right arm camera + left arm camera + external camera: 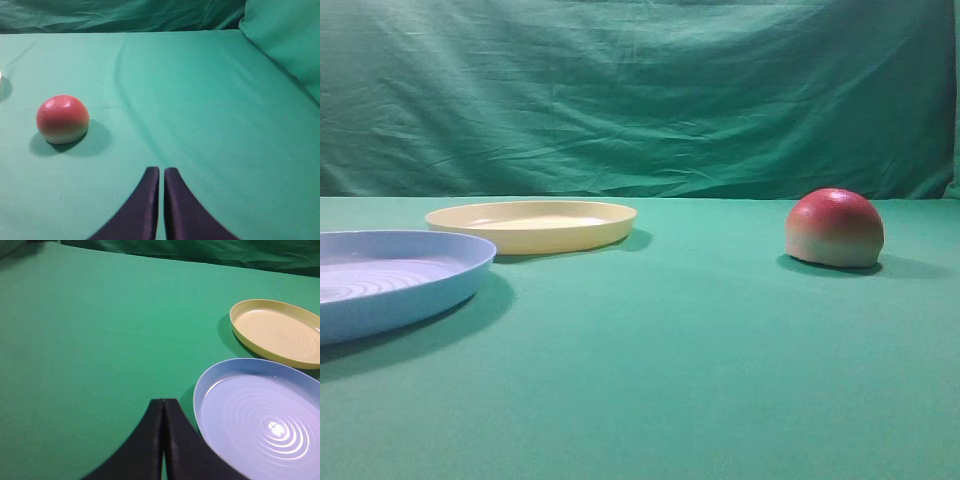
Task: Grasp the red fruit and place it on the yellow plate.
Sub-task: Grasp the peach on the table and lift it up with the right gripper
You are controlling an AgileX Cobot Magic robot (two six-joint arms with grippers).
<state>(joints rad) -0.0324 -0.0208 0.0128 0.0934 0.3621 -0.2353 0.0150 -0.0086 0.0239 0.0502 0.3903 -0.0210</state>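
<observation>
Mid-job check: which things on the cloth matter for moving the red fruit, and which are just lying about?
For the job:
- red fruit, flat side down, untouched
- yellow plate, nothing on it
- right gripper, fingers together, short of the fruit

Just lying about:
- light-blue plate
- left gripper, fingers together, beside the blue plate
</observation>
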